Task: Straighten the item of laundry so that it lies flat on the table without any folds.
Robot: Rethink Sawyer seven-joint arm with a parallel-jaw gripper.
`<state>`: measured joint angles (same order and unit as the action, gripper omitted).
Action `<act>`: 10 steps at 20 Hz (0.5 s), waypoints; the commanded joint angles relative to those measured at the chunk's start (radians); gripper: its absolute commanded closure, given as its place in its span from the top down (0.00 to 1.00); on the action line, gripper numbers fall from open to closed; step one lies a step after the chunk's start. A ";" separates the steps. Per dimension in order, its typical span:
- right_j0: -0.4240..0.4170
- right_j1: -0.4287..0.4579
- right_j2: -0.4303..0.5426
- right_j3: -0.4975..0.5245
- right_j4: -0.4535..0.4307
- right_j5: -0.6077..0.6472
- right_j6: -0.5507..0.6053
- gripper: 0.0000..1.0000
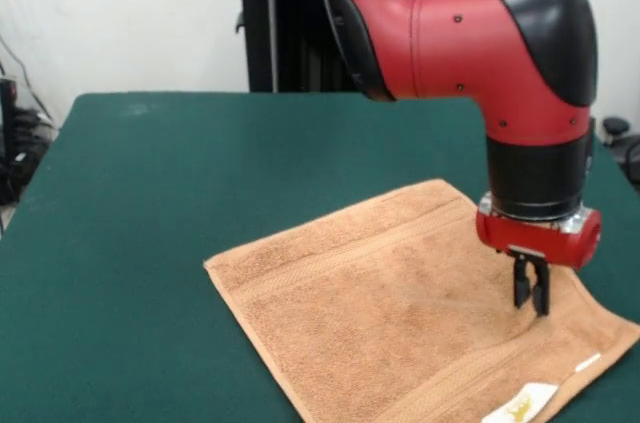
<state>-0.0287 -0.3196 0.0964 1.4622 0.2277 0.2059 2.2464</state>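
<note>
The orange-tan towel [400, 313] lies spread out on the green table [150, 243], at the near right, turned like a diamond. Woven border bands run along its left and near-right sides. Its white care tag [520, 405] lies turned out at the near edge. A low crease runs from under the gripper toward the near left. My gripper [531, 305] hangs straight down over the right part of the towel, its fingers close together and shut, tips at the cloth's surface. I cannot tell whether any cloth is pinched between them.
The red and black arm [480, 33] reaches in from the top over the table's right half. The black pedestal [285, 23] stands behind the far edge. The towel's near corner runs out of the picture at the bottom.
</note>
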 commanded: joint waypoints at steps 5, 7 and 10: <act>0.086 0.124 0.068 0.032 0.098 -0.038 0.218 0.00; 0.100 0.125 0.031 0.020 0.099 -0.001 0.203 0.00; 0.123 0.130 -0.033 0.006 0.094 0.048 0.184 0.00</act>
<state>0.0250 -0.3000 0.0613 1.4487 0.2768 0.1866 2.2464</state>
